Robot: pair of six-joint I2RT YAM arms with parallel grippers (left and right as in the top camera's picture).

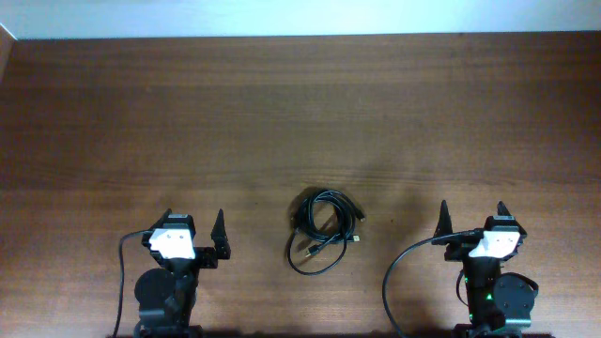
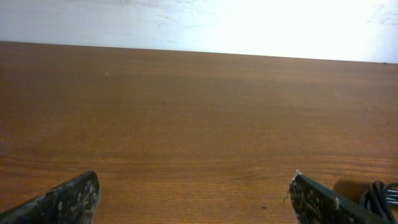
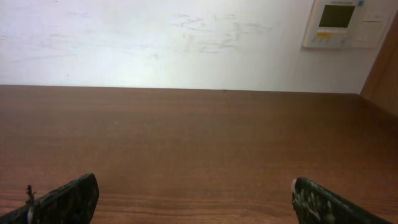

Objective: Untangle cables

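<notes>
The cables [image 1: 324, 232] lie bunched in one small tangle of black loops on the brown desk [image 1: 282, 113], toward 6 o'clock from the desk's centre and about midway between the two arms; the loops overlap one another, and a small yellowish plug tip [image 1: 303, 252] shows at about 7 o'clock of the bunch; how the strands cross inside the tangle is too small to tell.

The left gripper [image 1: 194, 222] sits at 9 o'clock of the cables, well apart from them, its jaws spread wide and nothing between them; in the left wrist view the left gripper [image 2: 193, 205] shows only bare wood between its two fingers [image 2: 68, 200], and a bit of the cables [image 2: 380, 199] peeks in at the 4 o'clock corner, just outside the right-hand finger.

The right gripper [image 1: 472, 214] sits at 3 o'clock of the cables, also well apart, released and holding nothing; in the right wrist view the right gripper [image 3: 193, 202] frames bare desk between its fingers [image 3: 323, 202]; beyond the desk's far edge stands a pale wall [image 3: 155, 37] with a white control panel [image 3: 339, 22] at 1 o'clock.

A thicker black wire [image 1: 396, 268] arcs from the right arm toward 7 o'clock; another wire [image 1: 122, 272] runs down beside the left arm.
</notes>
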